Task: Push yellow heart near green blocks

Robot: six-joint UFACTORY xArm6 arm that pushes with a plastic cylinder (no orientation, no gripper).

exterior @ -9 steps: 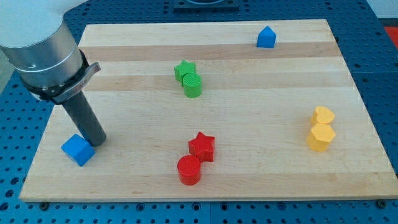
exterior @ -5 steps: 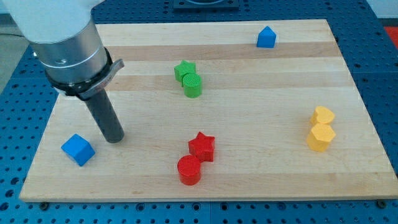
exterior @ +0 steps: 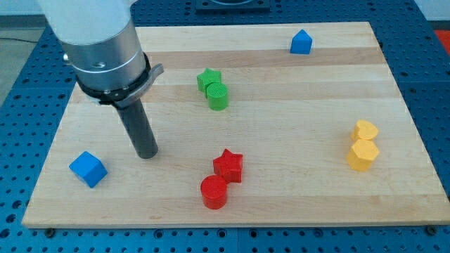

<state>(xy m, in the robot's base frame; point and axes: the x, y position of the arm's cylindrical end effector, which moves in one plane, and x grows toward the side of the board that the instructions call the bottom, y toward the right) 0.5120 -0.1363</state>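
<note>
My tip (exterior: pixel 148 154) rests on the counter (exterior: pixel 281 84), with no pincer on the rod to report. Taking the yellow heart (exterior: pixel 365 130) as landmark: it sits near the view's right edge, touching the yellow hexagon (exterior: pixel 363 155) just below it. The green star (exterior: pixel 208 79) and green cylinder (exterior: pixel 218 96) lie together, well to its left, and my tip farther left still, lower down.

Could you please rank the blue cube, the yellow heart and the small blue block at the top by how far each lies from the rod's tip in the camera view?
From my tip:
1. Blue cube, close by toward the view's left.
2. Small blue block, near the board's top edge, up and right.
3. Yellow heart, far at the view's right, just above a yellow hexagon.
</note>
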